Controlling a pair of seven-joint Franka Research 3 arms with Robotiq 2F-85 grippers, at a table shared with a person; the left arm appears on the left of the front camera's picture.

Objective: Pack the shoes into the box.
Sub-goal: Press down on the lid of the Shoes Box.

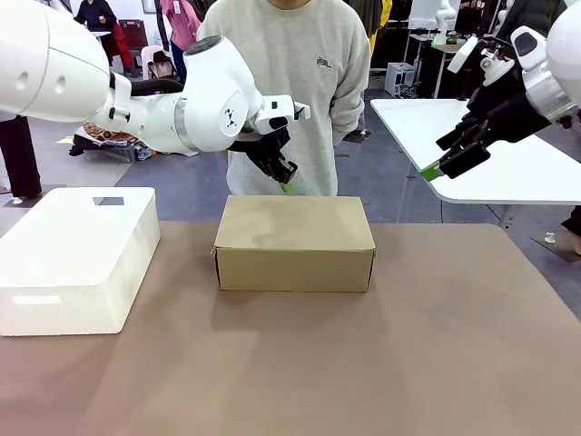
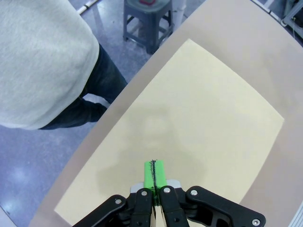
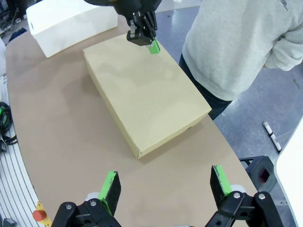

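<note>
A brown cardboard box (image 1: 294, 241) sits with its lid down at the centre of the front view, on a tan table (image 1: 363, 363), with a larger white plastic box (image 1: 77, 254) near the left edge of the frame. The left gripper (image 1: 285, 184) hangs just above the far edge of the box's lid, upper centre of the frame, its green pads (image 2: 154, 173) pressed together with nothing between them; the left wrist view shows them over the lid at bottom centre. The right gripper (image 1: 429, 172) is raised at the upper right, clear of the table, its jaws spread wide and holding nothing, as the right wrist view's bottom edge shows. A person in a grey sweatshirt (image 1: 283, 73) stands behind the box at top centre.
</note>
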